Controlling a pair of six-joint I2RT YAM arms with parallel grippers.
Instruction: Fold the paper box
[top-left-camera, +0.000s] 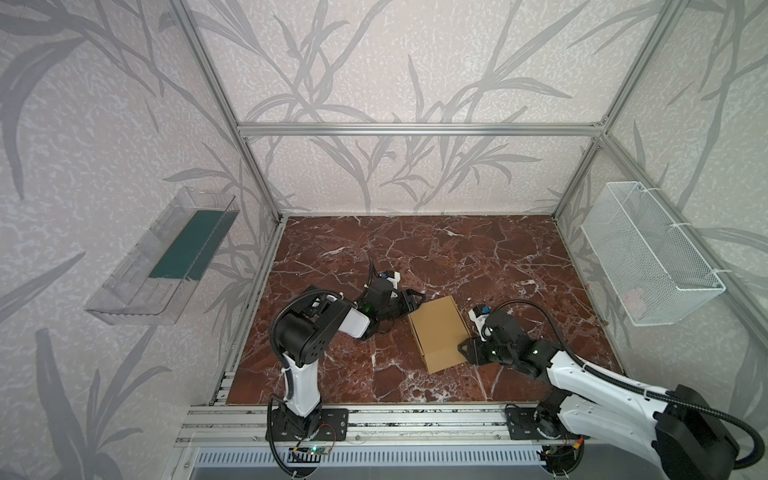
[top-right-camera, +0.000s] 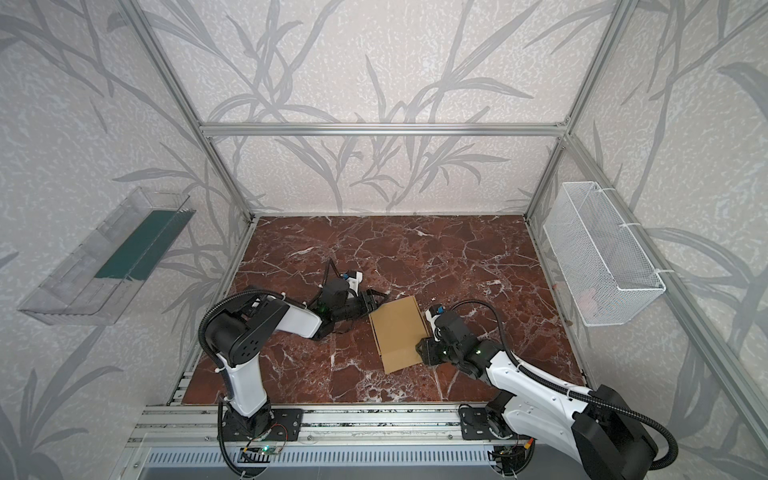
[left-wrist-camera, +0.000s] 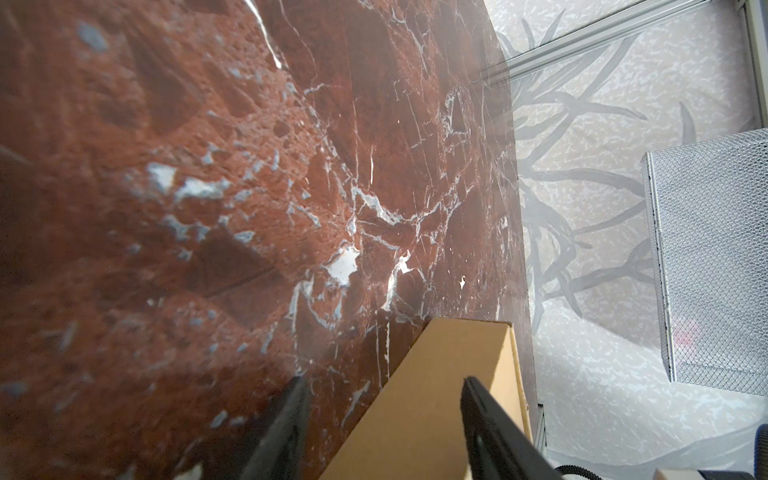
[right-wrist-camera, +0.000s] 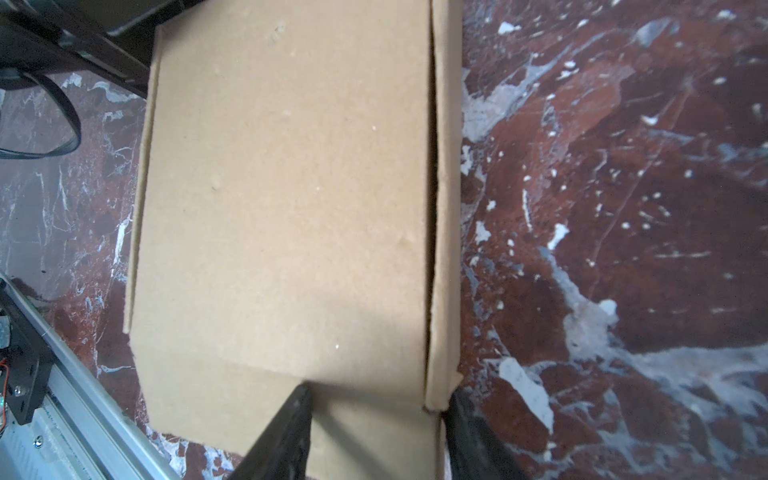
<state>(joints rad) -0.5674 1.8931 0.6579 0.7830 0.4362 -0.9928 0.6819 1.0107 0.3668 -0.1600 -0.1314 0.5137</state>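
The paper box is a plain tan cardboard box. It lies flat on the red marble table with its lid down, seen in both top views. My left gripper lies low at the box's far left corner. In the left wrist view, the left gripper has its jaws apart, astride an edge of the box. My right gripper sits at the near right corner. In the right wrist view, the right gripper is open: one finger over the lid, the other beside the side wall.
A clear plastic bin hangs on the left wall. A white wire basket hangs on the right wall. An aluminium rail with both arm bases runs along the table's front edge.
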